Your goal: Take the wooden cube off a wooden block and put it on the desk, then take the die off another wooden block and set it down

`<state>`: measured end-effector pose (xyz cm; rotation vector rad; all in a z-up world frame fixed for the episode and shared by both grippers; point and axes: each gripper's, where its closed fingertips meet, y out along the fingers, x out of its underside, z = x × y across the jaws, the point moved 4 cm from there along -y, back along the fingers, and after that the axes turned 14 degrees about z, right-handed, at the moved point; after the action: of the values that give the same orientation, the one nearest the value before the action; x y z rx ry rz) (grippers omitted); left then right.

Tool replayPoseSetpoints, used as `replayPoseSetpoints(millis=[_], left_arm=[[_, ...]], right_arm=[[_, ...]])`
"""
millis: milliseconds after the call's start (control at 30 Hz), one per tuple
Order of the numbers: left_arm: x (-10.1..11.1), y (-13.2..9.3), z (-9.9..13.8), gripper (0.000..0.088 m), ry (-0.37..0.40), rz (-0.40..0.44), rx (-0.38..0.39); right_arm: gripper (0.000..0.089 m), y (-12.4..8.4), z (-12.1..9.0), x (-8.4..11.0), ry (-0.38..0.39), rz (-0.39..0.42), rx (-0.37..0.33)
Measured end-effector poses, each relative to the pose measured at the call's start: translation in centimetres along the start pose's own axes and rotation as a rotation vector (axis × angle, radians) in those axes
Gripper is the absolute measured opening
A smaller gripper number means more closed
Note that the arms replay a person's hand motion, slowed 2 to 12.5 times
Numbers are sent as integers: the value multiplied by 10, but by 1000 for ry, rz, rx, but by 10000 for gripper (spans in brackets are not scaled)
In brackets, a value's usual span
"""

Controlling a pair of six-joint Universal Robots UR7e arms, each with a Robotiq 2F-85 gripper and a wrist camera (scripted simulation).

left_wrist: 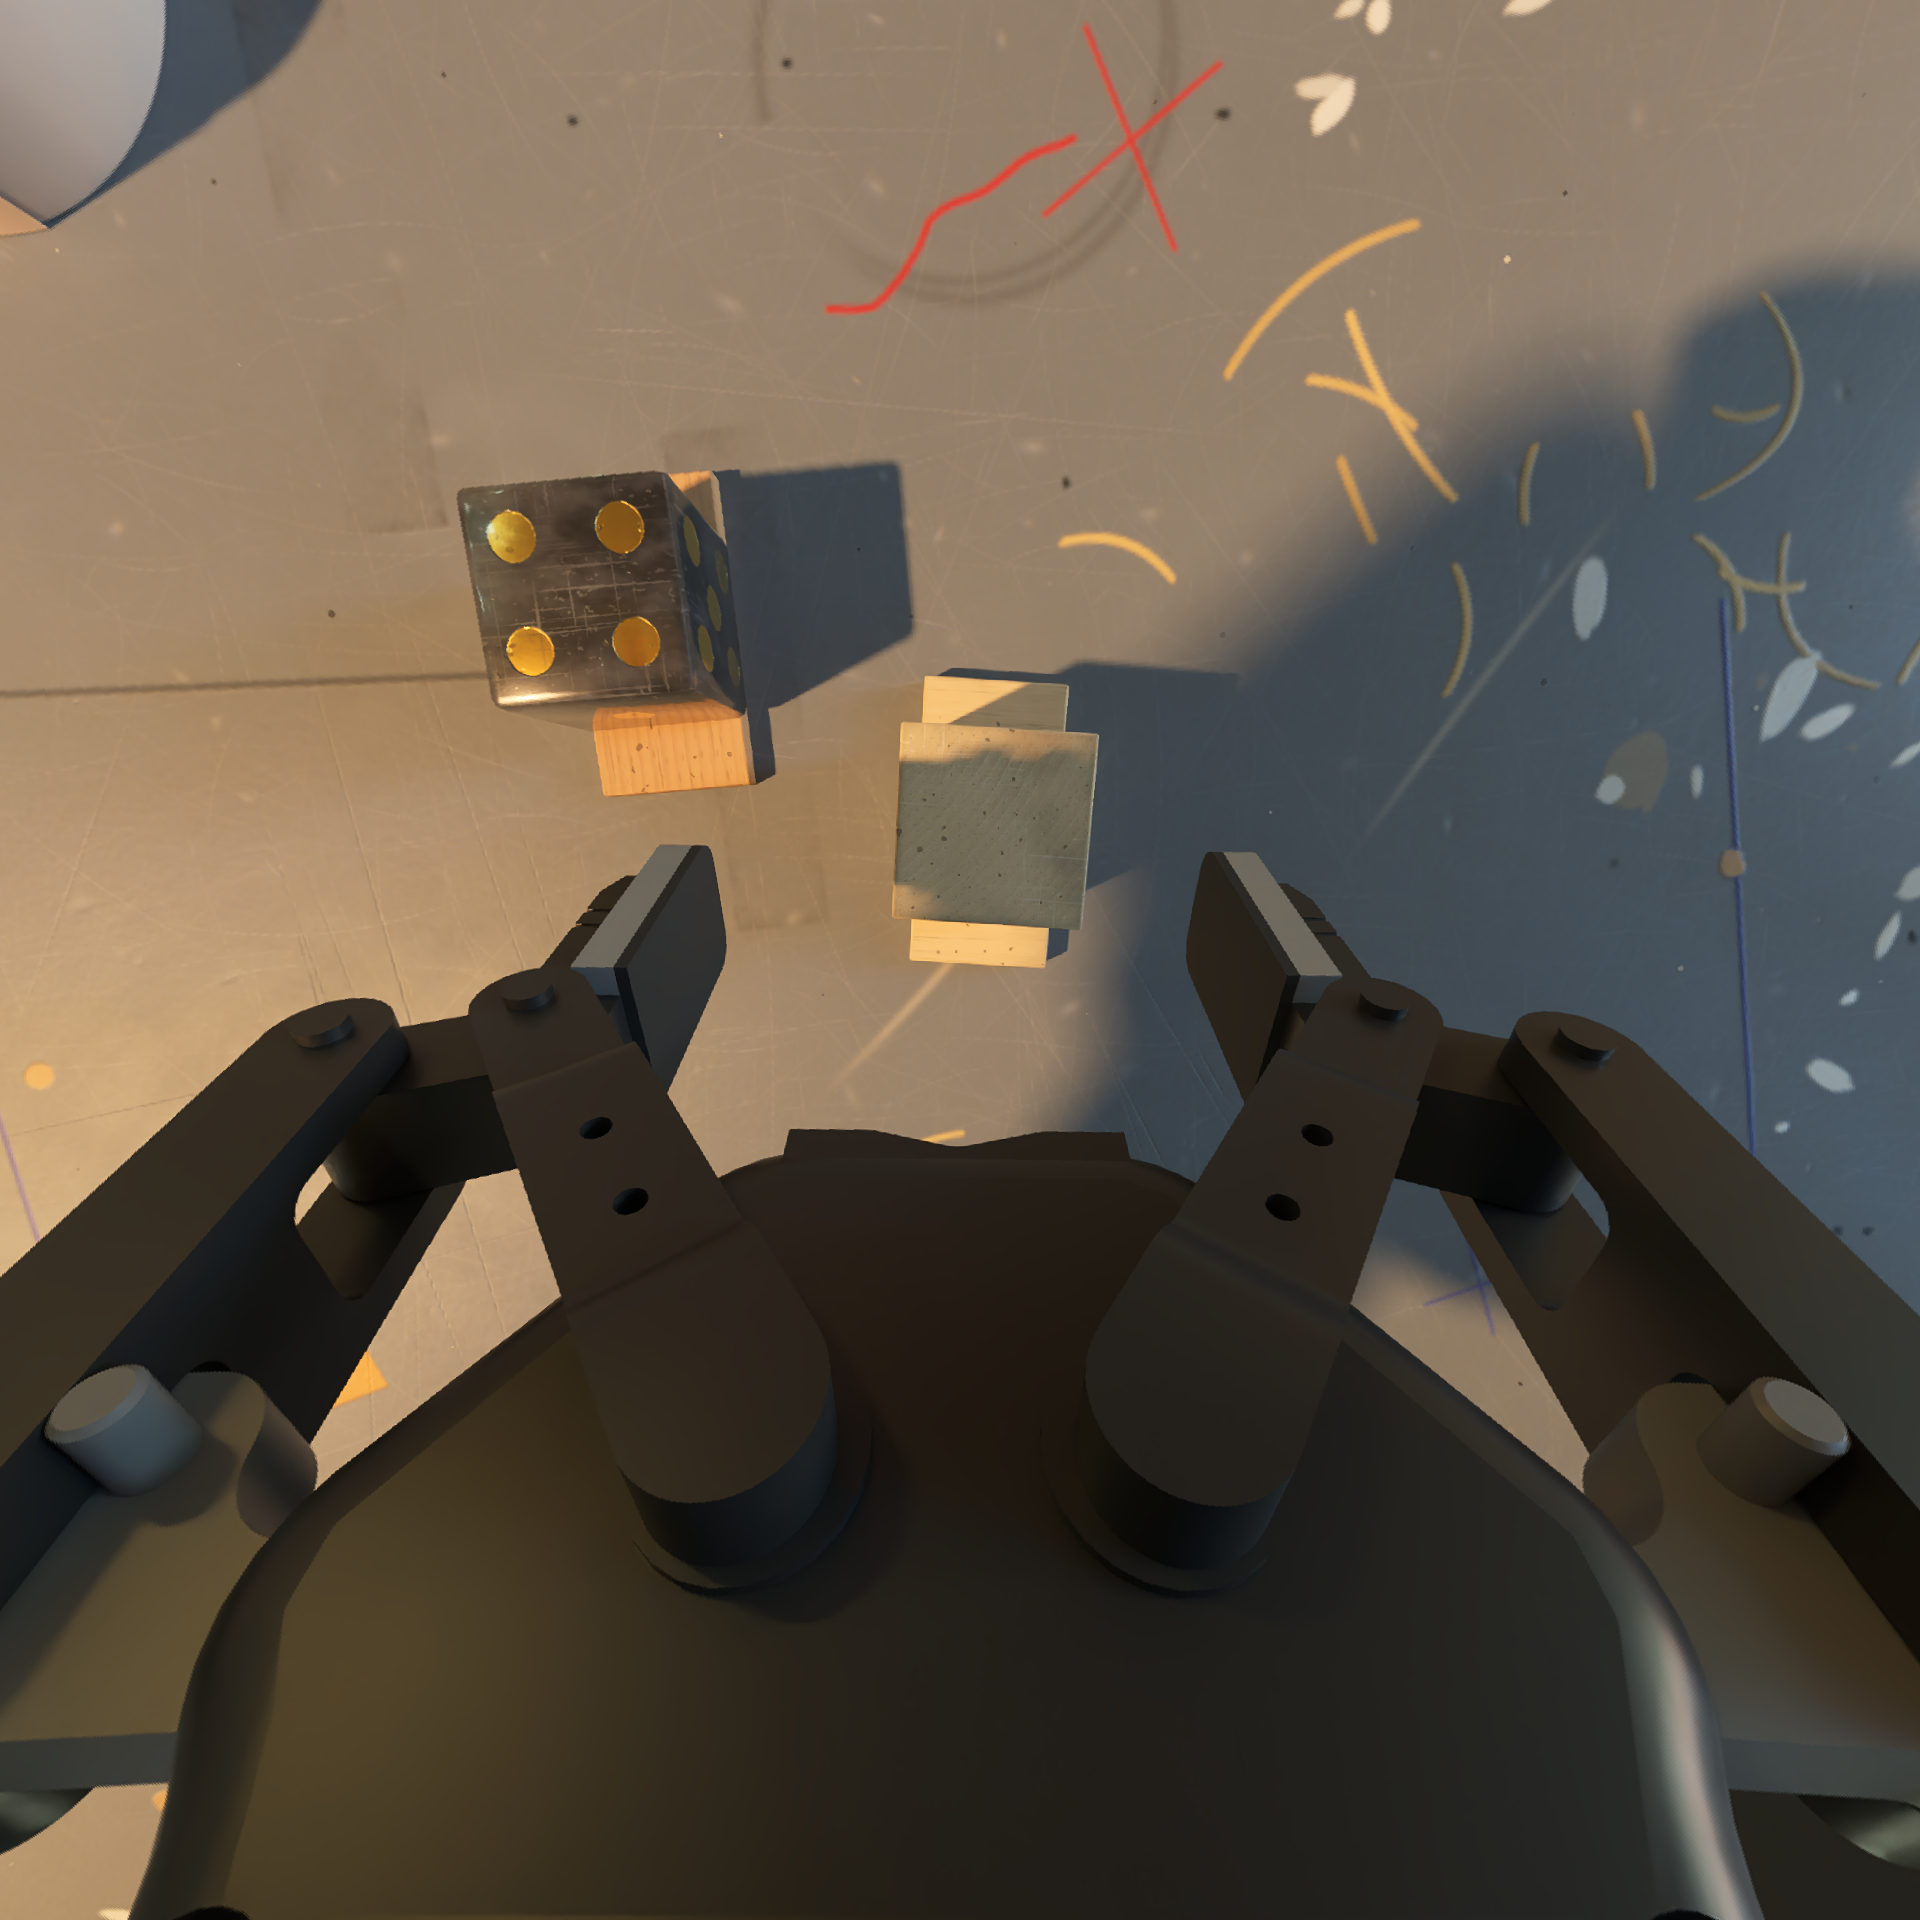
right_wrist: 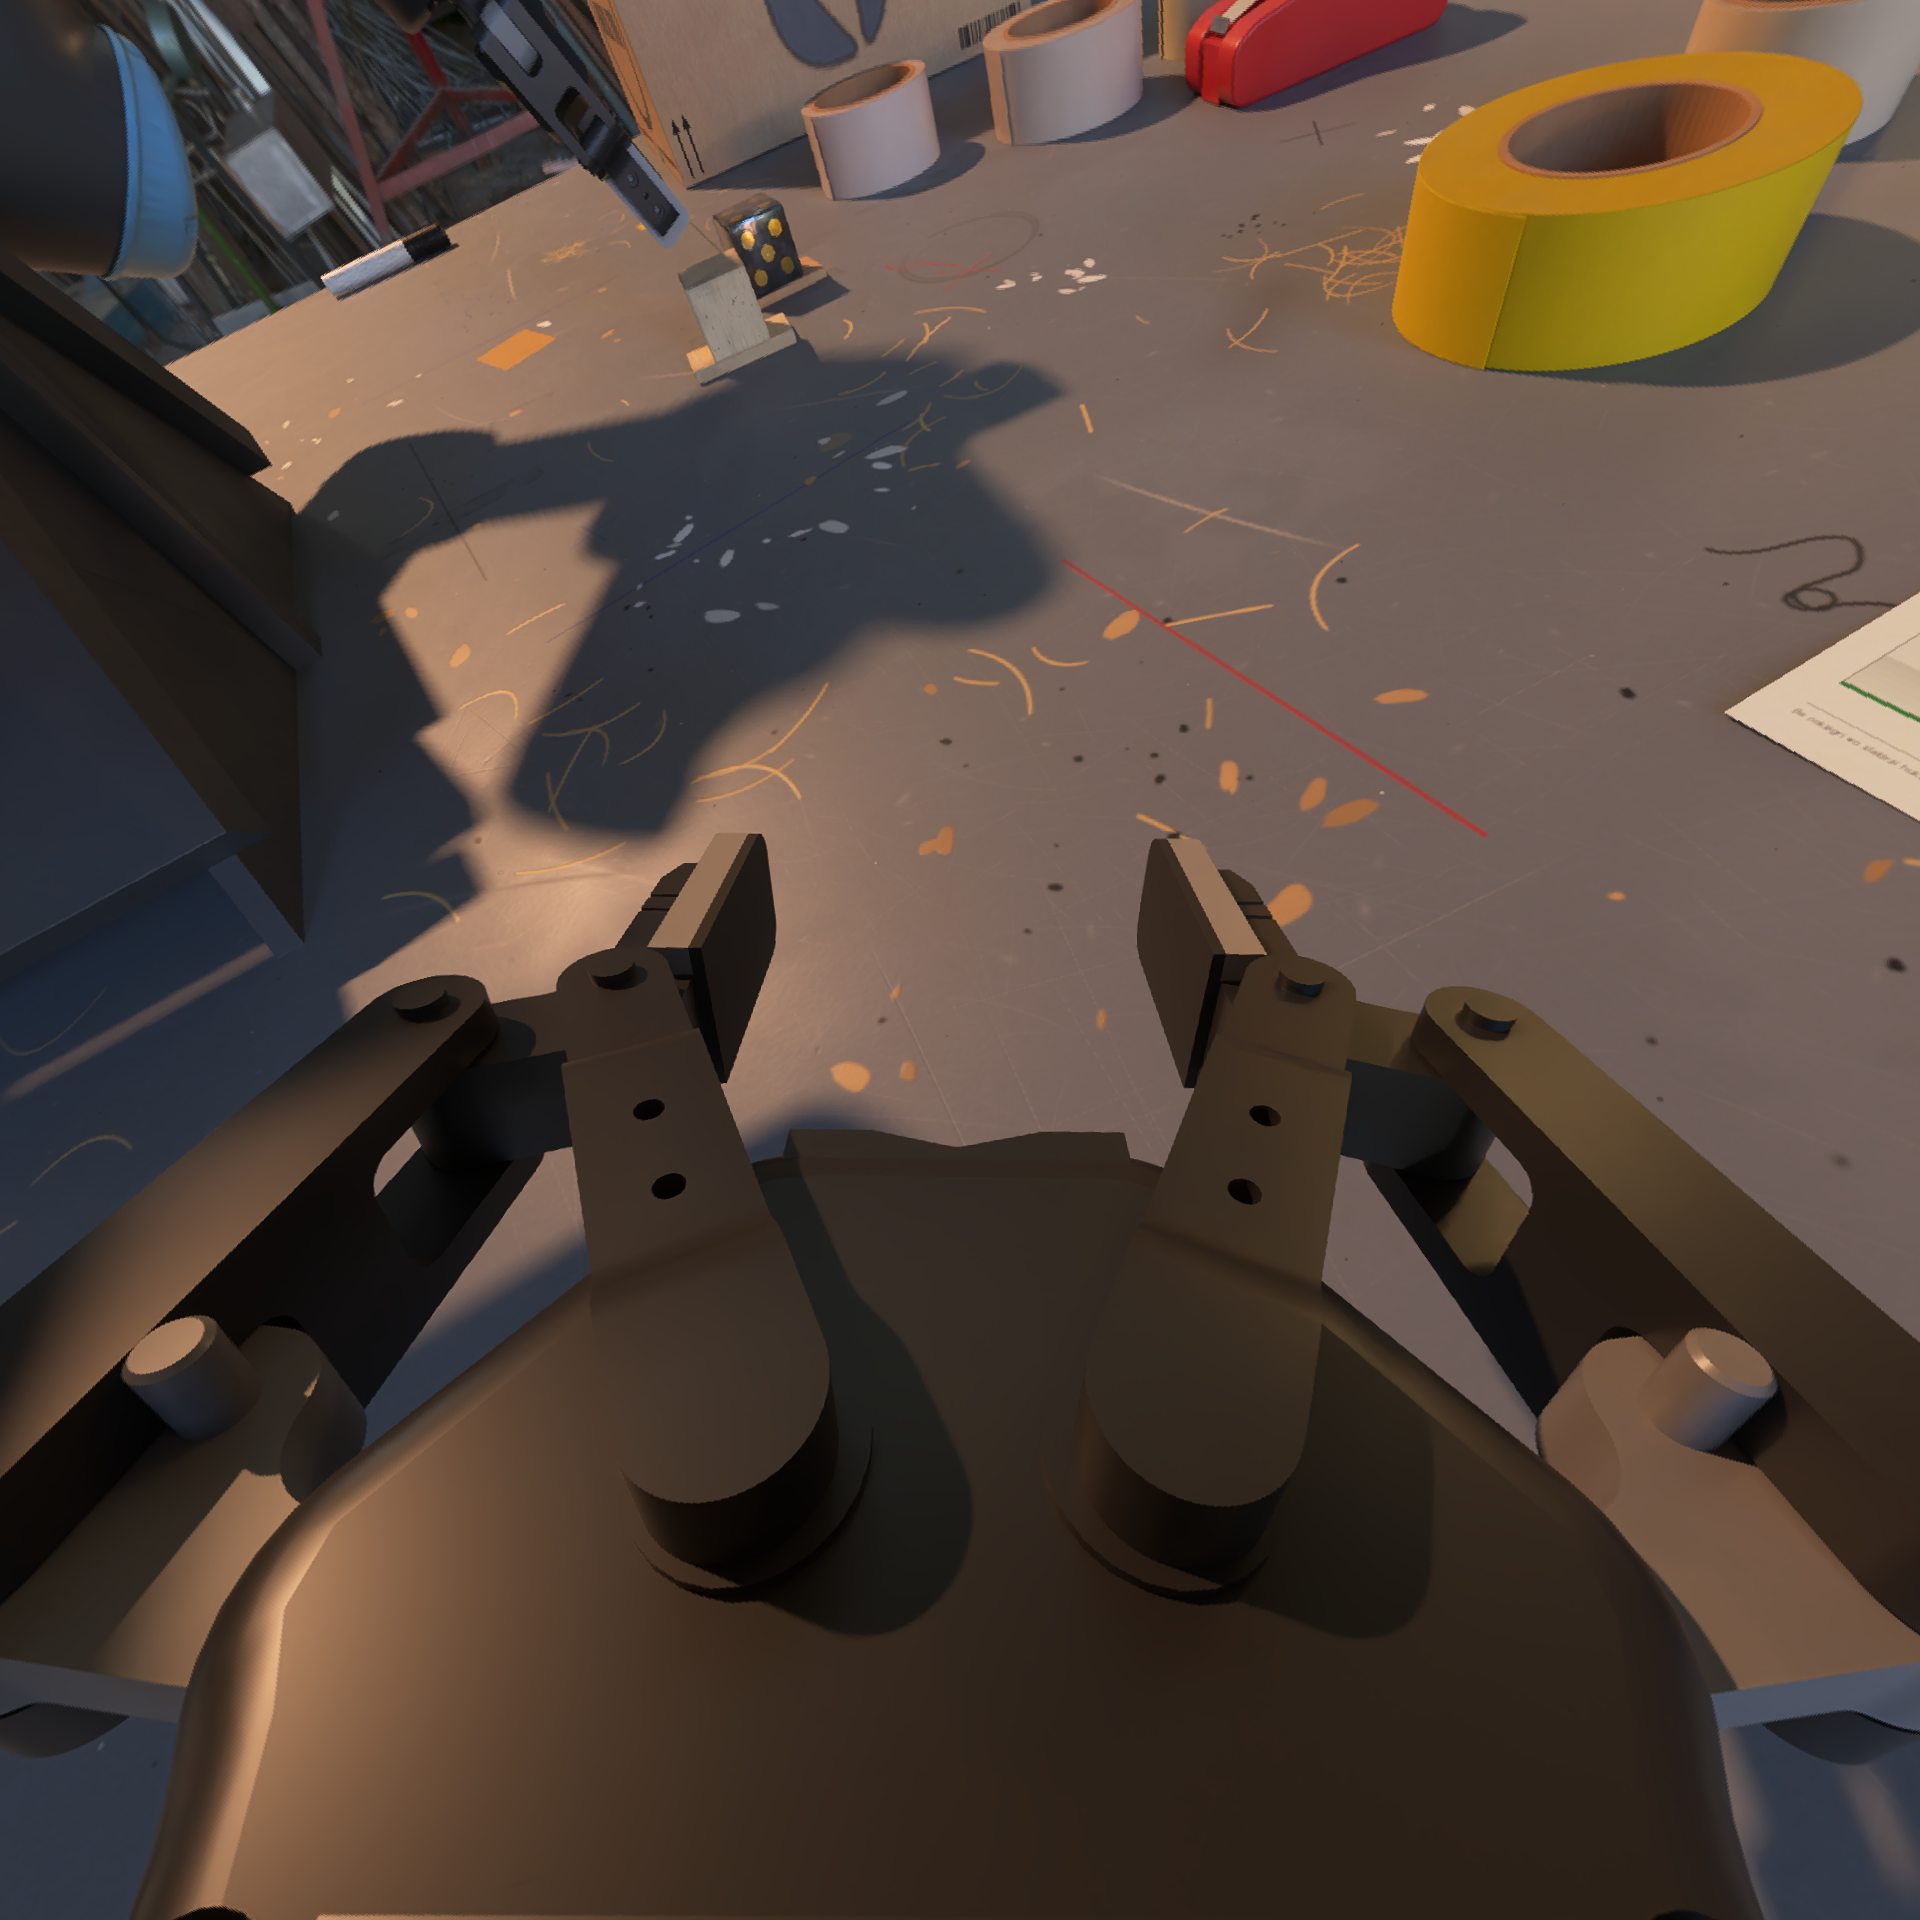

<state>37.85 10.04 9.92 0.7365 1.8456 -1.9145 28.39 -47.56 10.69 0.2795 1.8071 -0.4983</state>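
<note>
Between my left jaws (left_wrist: 956, 914) nothing is held; they are spread wide and hang above the grey scratched desk (left_wrist: 312, 883). Just past them sits the pale grey-topped wooden cube (left_wrist: 992, 826). It rests on a flat light wooden block (left_wrist: 977, 943) that peeks out at both ends. A little further off, to the side, the black die with gold dots (left_wrist: 597, 587) sits on a second light wooden block (left_wrist: 675, 748).

My right jaws (right_wrist: 956, 935) are wide apart too, with nothing in them. They wait well away from both stacks, over bare desk.

I think nothing is done yet. The cube is not off its block, and the die is not off its own. Both moves are left, and the cube comes first.

I count one cube, one die and two blocks. Far off I see one big yellow tape roll (right_wrist: 1621, 218), at least two pale tape rolls (right_wrist: 873, 130), one red tape holder (right_wrist: 1299, 42), one marker pen (right_wrist: 384, 265) and one sheet of paper (right_wrist: 1849, 696).
</note>
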Motion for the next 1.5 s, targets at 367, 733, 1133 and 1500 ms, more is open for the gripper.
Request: replayPoseSetpoints(millis=[367,733,1133,1500], left_arm=[[1,13,4,779,-2,-59,-12],[5,24,2,763,20,-128,-33],[5,36,7,382,60,-192,31],[-2,32,-6,382,165,-228,-7]], right_arm=[[630,-3,-1,1,4,5,3],[634,-7,-1,4,10,7,10],[632,-8,0,2,8,22,14],[629,-9,-3,-1,-2,15,15]])
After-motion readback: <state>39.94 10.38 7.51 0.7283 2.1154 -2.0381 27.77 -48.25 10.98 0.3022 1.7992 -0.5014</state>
